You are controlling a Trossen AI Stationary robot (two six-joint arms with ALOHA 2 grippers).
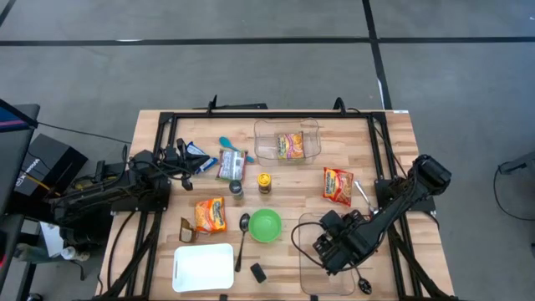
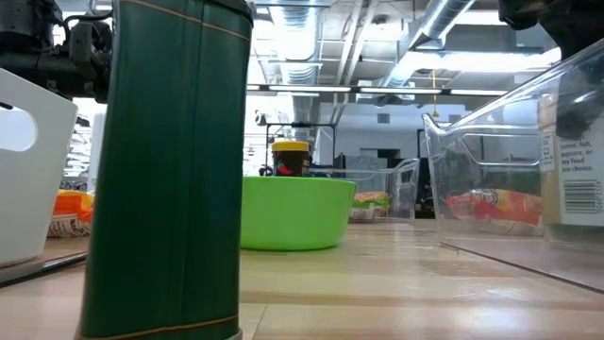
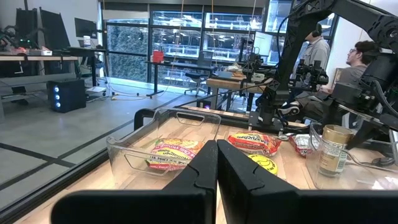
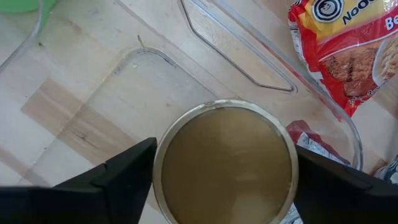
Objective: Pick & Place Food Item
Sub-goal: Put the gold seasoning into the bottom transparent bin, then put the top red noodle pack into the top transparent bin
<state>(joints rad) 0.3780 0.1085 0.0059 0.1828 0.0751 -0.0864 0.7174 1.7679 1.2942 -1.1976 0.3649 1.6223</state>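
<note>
Jar [image 4: 225, 163] (gold-lidded) between apparently open right end effector [image 4: 225, 171] fingers.

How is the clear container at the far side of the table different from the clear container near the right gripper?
The far clear container holds one noodle packet lying flat; the near clear container holds a gold-lidded can standing upright. No arm is above the far one; the right gripper hangs over the near one, fingers spread on either side of the can. Both are transparent, rectangular and open-topped.

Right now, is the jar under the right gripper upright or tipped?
Upright. The right wrist view looks straight down on the jar's round gold lid, inside the clear bin, with the right gripper open to either side of it.
</note>
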